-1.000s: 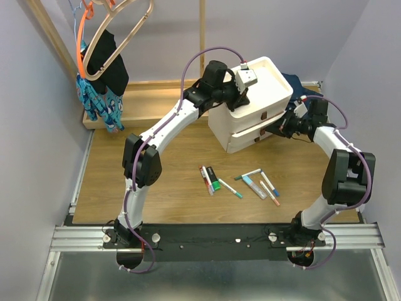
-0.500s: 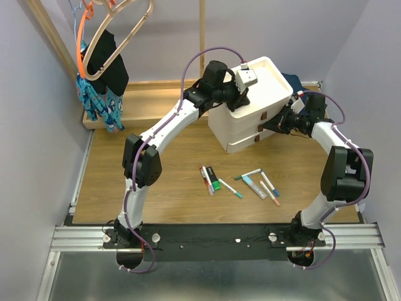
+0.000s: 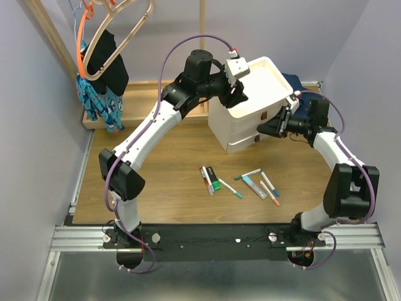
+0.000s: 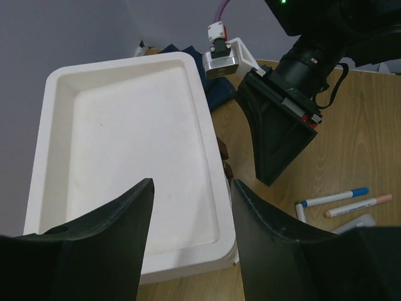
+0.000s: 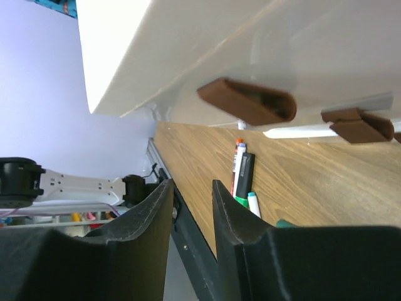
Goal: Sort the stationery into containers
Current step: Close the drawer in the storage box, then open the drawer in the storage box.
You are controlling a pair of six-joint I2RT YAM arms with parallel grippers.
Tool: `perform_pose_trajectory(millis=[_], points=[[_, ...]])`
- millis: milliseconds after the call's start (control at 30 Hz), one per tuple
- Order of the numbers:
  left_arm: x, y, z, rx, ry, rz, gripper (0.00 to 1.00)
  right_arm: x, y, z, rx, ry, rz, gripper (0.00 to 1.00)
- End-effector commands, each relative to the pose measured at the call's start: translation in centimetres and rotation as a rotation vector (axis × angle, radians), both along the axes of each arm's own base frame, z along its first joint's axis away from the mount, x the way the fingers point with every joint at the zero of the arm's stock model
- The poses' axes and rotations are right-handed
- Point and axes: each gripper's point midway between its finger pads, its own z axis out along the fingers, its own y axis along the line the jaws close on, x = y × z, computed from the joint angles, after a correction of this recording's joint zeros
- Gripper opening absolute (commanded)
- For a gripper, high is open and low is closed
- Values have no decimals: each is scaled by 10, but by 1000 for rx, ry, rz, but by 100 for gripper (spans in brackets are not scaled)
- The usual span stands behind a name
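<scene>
Robot lab test cell. Left arm and right arm bolted to an aluminium rail at the edge of a wooden tabletop, plain lilac partition walls on three sides. Staged props: hung clothes, drawer unit, markers.

No legible text, drawer unit unmarked, markers too small to read

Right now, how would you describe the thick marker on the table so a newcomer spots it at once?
Start at the white drawer unit at the back of the wooden table; a loose row of markers lies in front of it, nearer the arms' bases. The black-and-green marker is second from the left, the only dark-bodied one among pale neighbours.
</scene>
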Motion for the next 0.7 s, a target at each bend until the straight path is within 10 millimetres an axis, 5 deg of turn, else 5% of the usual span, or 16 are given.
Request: perform_pose_trajectory(millis=[0,233,667], points=[[-5,9,-20,56,36,23,61,21,-8,11,30,-38,21,38],[-3,14,-19,72,10,42,61,44,-30,11,20,-24,-19,37],[2,8,-19,65,12,38,62,46,-35,1,13,12,-75,41]])
